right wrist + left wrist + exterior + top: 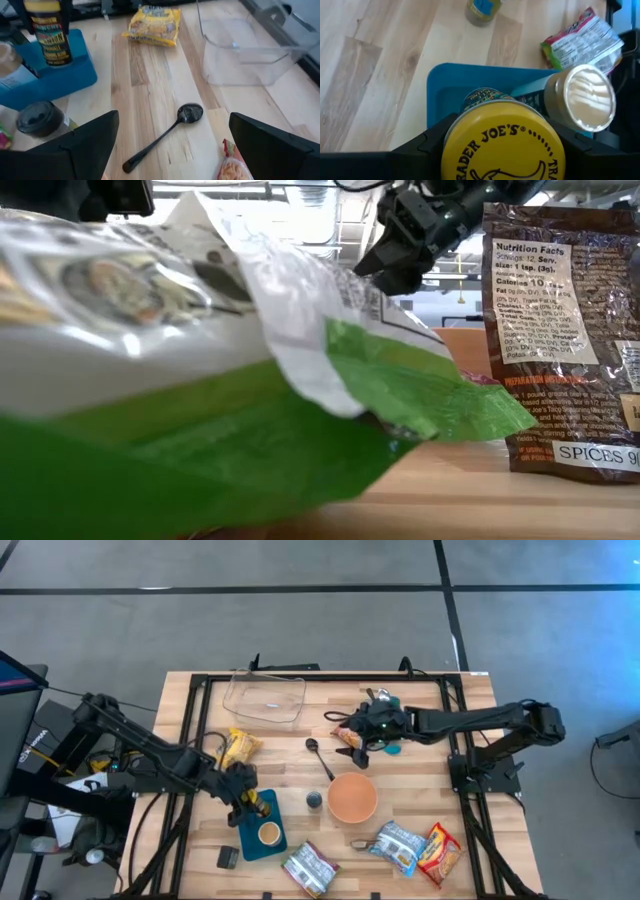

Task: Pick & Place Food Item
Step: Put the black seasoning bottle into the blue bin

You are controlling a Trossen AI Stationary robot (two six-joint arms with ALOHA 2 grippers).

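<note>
Wood table (420, 780): left jaws clamp yellow-lidded jar (502, 145), right jaws apart.

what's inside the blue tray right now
The blue tray holds a yellow-lidded Trader Joe's jar, gripped by the left hand, and beside it a jar with a whitish lid. The tray floor beneath them is hidden.

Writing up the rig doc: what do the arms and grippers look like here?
Two dark, near-black jointed arms. The left gripper and right gripper have matte black wedge-shaped fingers. A small green light glows by the right wrist, and thin black cables trail along the left arm. No markings are legible.
</note>
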